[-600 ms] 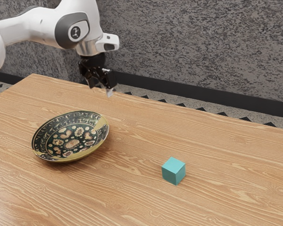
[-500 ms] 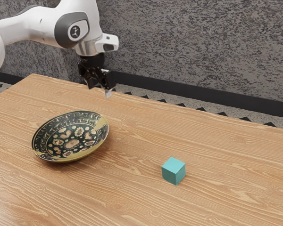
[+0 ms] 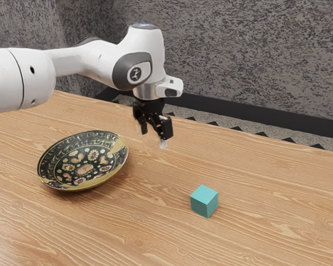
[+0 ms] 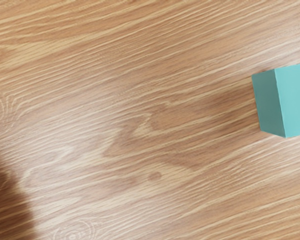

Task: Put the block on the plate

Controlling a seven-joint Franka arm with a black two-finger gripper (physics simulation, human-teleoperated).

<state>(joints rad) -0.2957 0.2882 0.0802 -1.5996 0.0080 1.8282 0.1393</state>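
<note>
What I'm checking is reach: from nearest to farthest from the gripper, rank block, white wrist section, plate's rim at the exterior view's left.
1. White wrist section, just above the gripper.
2. Block, toward the exterior view's right.
3. Plate's rim, at the exterior view's left.

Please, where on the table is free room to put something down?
Bare table lies between the plate and the block, and from the block toward the exterior view's right. The air is clear where the tool hangs over the table.
</note>
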